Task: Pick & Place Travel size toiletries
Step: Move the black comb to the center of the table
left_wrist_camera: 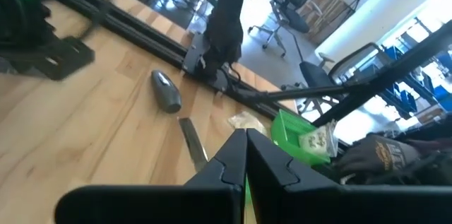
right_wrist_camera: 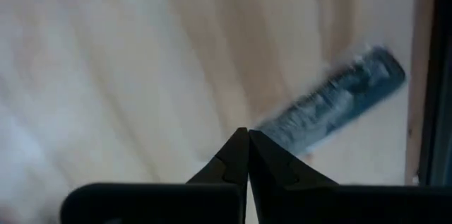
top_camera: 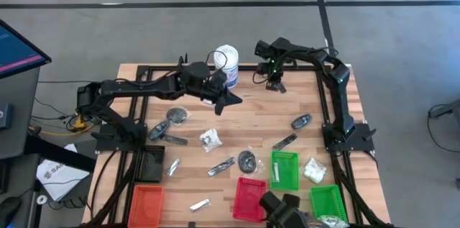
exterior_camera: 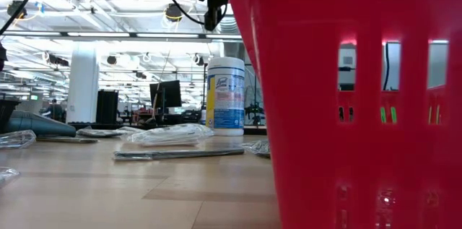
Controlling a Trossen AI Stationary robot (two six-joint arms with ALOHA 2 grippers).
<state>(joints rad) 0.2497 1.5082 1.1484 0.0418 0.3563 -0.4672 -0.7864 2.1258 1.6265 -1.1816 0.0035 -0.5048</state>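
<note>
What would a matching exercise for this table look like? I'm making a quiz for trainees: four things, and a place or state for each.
Things:
1. white wipes tub
2. orange tray
3. left claw
4. clear packet with white contents

Places or states:
A. shut, above the table's middle
B. near corner, left side
C. beside the right edge of a green tray
D. upright at the far edge

Pairs: 1-D, 2-B, 3-A, 4-C
</note>
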